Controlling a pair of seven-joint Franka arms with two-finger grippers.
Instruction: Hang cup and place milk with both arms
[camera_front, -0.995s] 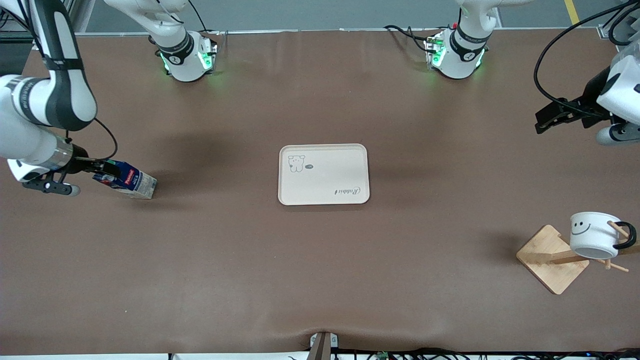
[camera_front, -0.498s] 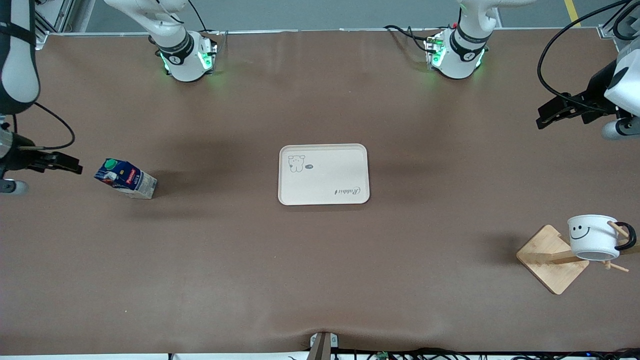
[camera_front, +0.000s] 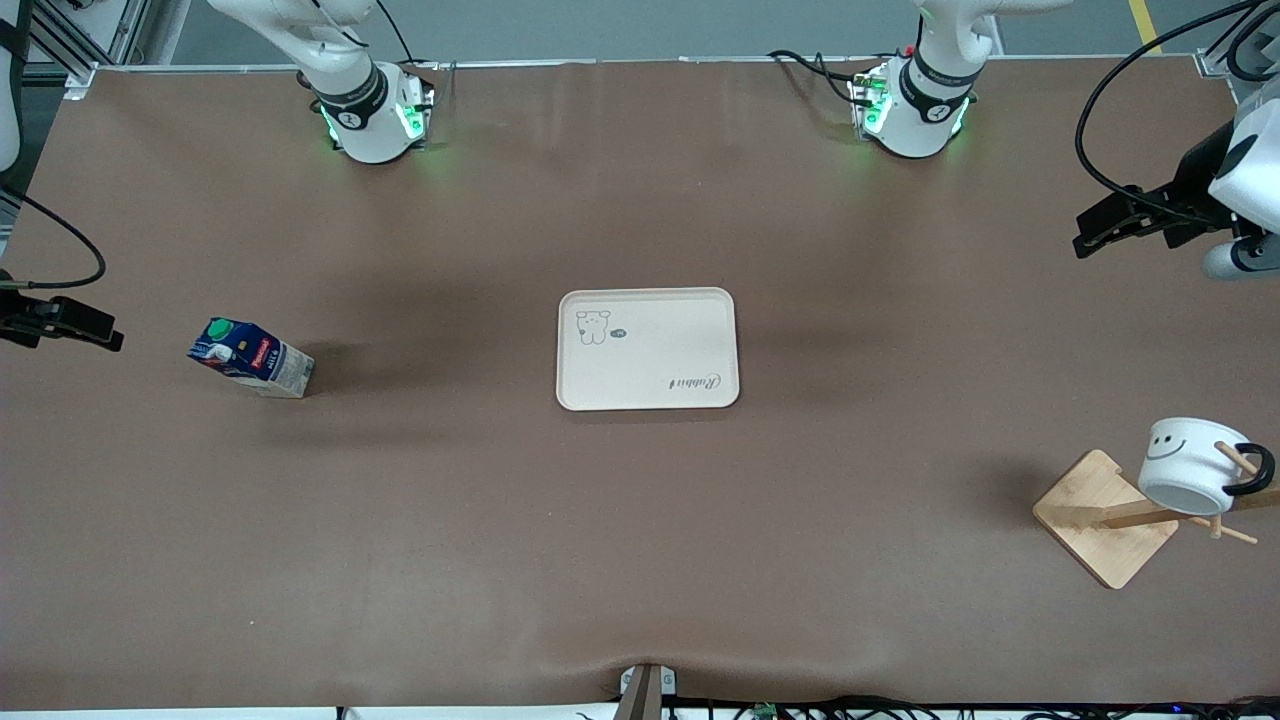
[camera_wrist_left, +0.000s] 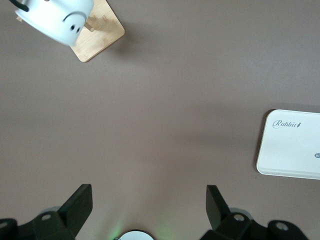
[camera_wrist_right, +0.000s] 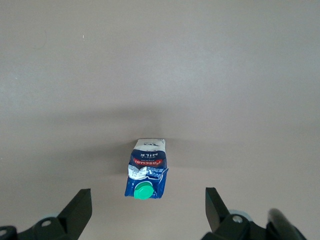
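I see cup hanging on wooden rack, 4 o'clock of tray | milk at 9 o'clock, not on tray | left gripper and right gripper wide open, empty | cup may slip off its peg.

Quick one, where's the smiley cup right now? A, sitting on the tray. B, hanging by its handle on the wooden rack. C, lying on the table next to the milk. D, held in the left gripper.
B: the cup hangs by its black handle on a peg of the wooden rack at the left arm's end of the table, and no gripper touches it.
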